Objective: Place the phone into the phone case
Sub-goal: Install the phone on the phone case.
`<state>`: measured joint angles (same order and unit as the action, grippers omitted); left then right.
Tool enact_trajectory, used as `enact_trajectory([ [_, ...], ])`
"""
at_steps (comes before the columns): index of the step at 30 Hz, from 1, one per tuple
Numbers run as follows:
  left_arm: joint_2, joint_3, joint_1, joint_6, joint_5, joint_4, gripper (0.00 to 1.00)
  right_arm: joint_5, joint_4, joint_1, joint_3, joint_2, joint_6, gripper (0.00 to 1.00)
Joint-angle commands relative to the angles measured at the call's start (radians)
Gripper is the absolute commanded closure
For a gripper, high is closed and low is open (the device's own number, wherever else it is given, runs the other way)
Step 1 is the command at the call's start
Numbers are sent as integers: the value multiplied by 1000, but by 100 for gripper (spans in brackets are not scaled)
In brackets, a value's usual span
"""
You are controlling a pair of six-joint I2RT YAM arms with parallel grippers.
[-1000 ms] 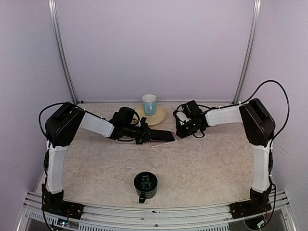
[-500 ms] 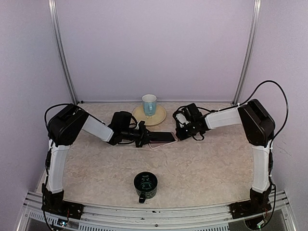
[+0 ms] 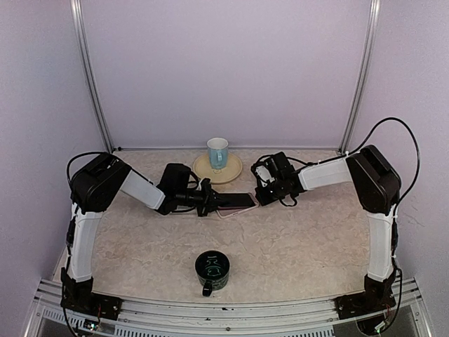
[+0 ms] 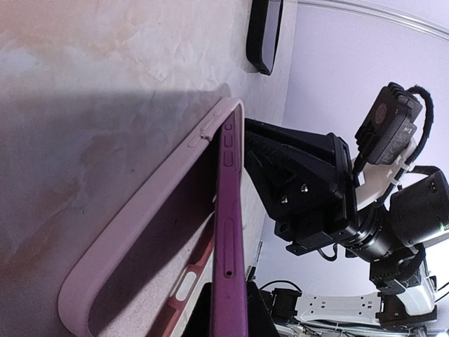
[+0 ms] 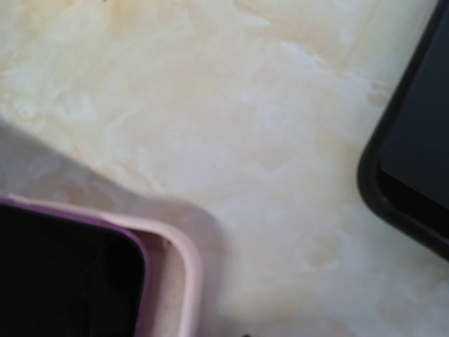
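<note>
**Phone half-seated in its case, left end lifted**

The left gripper [image 3: 210, 201] is pinched on the left end of the phone [image 3: 238, 199], holding it low over the marbled table [image 3: 302, 239]. In the left wrist view, the phone's purple edge stands tilted above the pink phone case [image 4: 133, 239]. Its far end is just short of the case's far rim, and its near end is raised clear of the case floor. The case lies flat on the table. In the right wrist view, the phone's dark corner sits inside the case's pink corner.

Behind them a pale cup [image 3: 217, 150] stands on a plate [image 3: 231, 170], and a dark mug [image 3: 212, 269] sits near the front edge.

The right gripper [image 3: 264, 194] is just beside the right end of the case; I cannot tell whether its fingers are spread or together.
</note>
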<state>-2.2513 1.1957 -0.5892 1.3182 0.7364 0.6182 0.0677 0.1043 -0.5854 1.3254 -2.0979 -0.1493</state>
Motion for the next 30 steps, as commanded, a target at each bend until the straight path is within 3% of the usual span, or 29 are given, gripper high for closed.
enact_trajectory([
  [1, -16, -22, 0, 18, -32, -4, 100, 104, 27, -58, -40, 4, -11, 90],
  [15, -18, -48, 0, 72, -20, 101, 100, 140, 18, -83, -52, 13, -32, 89],
  [30, -45, 28, -6, -96, 7, -87, 100, 200, 29, -100, -31, 8, -7, 89],
])
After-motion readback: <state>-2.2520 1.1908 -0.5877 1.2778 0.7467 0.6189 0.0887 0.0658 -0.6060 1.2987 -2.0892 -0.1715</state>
